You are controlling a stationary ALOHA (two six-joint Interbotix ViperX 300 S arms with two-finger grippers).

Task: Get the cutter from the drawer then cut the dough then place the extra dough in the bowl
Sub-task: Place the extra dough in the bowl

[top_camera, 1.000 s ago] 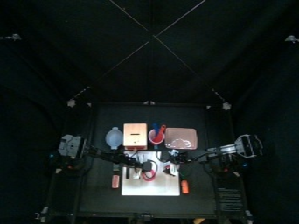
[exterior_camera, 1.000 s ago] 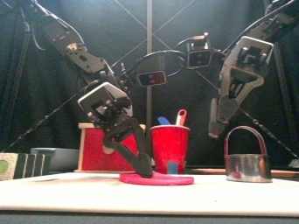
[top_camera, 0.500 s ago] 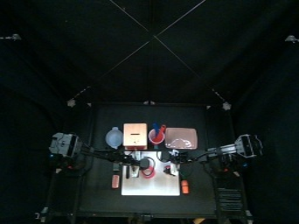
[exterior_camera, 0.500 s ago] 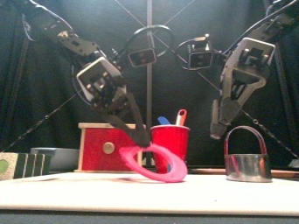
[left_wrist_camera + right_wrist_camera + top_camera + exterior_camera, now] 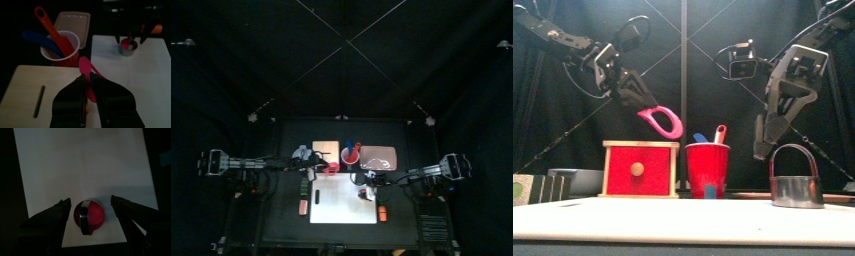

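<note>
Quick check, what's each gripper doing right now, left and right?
Left gripper: closed on the dough ring, held up in the air.
Right gripper: open, holding nothing, by the cutter.

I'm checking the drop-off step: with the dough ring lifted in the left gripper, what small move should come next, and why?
Probably swing the left gripper sideways toward the blue-grey bowl, then open. It is shut on the pink dough ring, which hangs above the wooden box, seemingly not yet over the bowl beside it.
</note>
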